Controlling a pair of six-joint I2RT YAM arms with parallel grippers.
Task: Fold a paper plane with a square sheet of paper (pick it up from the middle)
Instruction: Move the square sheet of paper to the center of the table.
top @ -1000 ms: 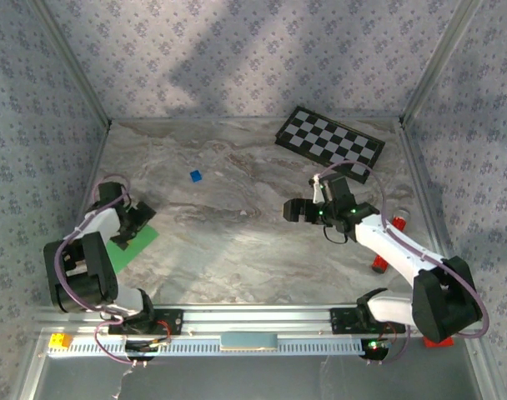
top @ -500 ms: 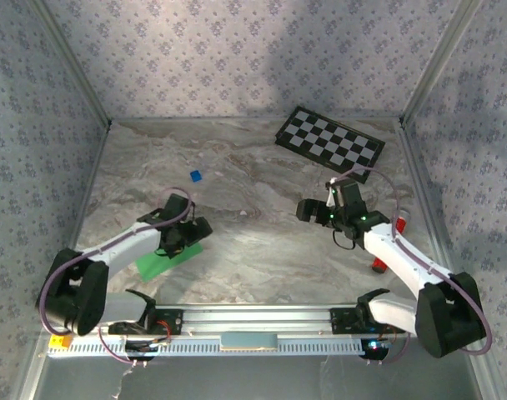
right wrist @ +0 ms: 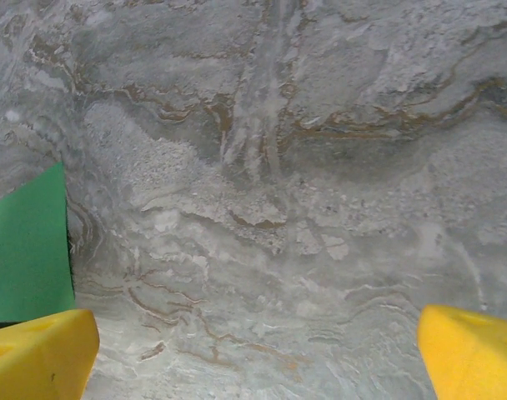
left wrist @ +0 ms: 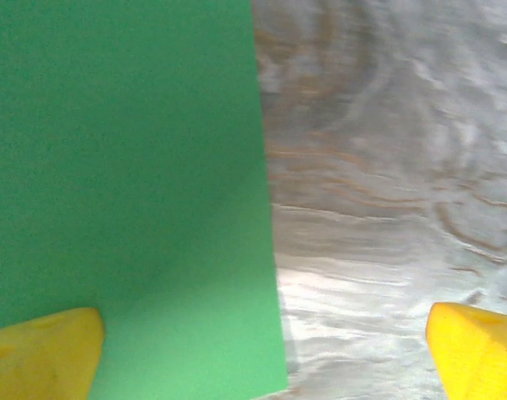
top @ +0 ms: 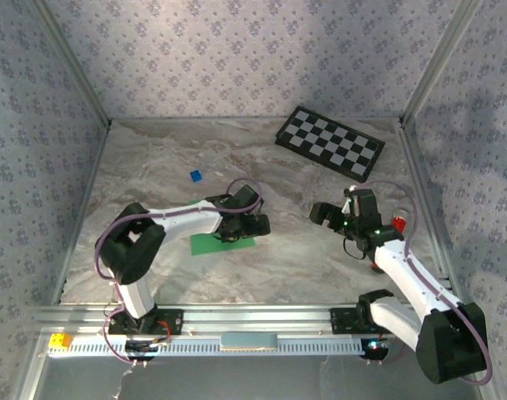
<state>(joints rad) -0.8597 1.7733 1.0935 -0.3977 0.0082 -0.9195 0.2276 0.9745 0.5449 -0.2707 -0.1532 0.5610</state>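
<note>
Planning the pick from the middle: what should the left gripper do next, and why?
Probably slide the left gripper sideways toward the centre of the bright green square paper sheet. Its open jaws straddle the sheet's edge, with one yellow fingertip over paper and the other over the marble table.

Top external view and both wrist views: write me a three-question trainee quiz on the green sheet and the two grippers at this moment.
1. True or false: the left gripper is shut on the green sheet.
2. The checkerboard lies at the table's: A) near left B) far right C) centre.
3. What lies directly beneath the right gripper?
Key: 1. False: its jaws are open, one finger over the sheet and the other over bare table. 2. B. 3. Bare marble table; the sheet's edge is off to one side.
</note>
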